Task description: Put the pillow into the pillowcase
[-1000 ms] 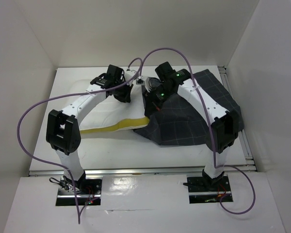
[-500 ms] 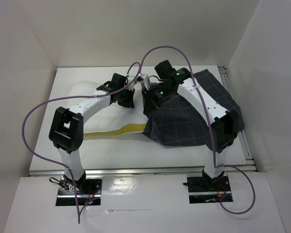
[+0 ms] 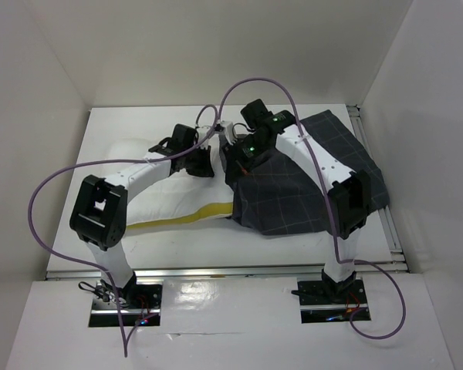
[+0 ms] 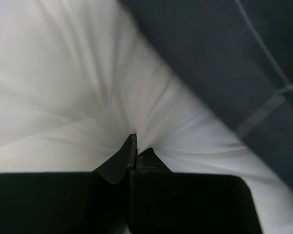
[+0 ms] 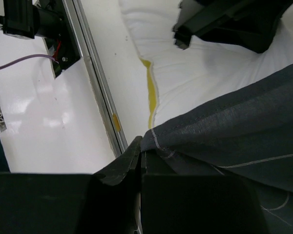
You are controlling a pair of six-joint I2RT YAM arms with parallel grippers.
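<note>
L pincer (image 4: 136,147) nudged right, pinching pillow (image 4: 63,87) fold

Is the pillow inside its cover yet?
Only partly. One end of the pillow is tucked under the pillowcase edge. The left gripper pinches the pillow; the right gripper holds the pillowcase's edge. Most of the pillow, with its yellow band, lies outside.

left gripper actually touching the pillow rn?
Touching. The left wrist view shows the left gripper pinched shut on a fold of the pillow, with creases in the white fabric fanning out from its tips.
</note>
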